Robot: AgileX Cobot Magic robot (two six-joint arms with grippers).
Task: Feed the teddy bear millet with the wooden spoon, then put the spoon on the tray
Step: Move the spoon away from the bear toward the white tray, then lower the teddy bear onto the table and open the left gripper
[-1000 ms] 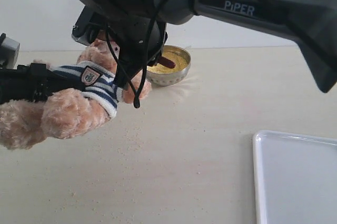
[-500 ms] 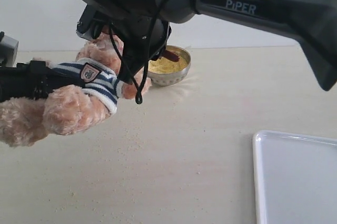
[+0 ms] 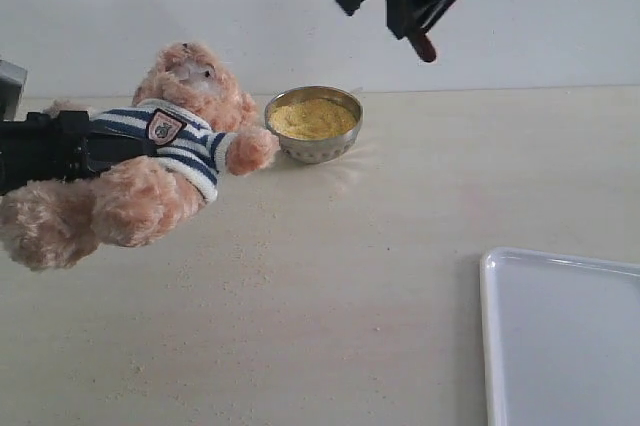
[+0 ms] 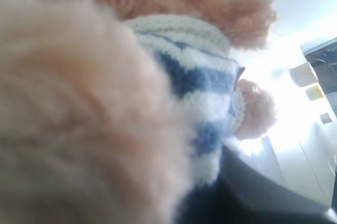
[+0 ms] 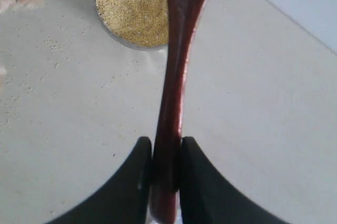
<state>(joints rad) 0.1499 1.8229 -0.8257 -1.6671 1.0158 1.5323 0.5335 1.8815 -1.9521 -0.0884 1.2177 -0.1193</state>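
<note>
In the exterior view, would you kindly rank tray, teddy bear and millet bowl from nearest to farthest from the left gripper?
1. Teddy bear, clamped by it, far left.
2. Millet bowl, centre back.
3. Tray, lower right.

Light: bright, even; faint shadows on table (image 3: 350,276). Left wrist view: teddy bear (image 4: 79,129) fur blurred, background overexposed. Right wrist view: sharp; wooden spoon (image 5: 176,77) glints.

tabletop (image 3: 380,276): pale beige, matte | wall (image 3: 250,6): plain white, behind the tabletop's far edge
</note>
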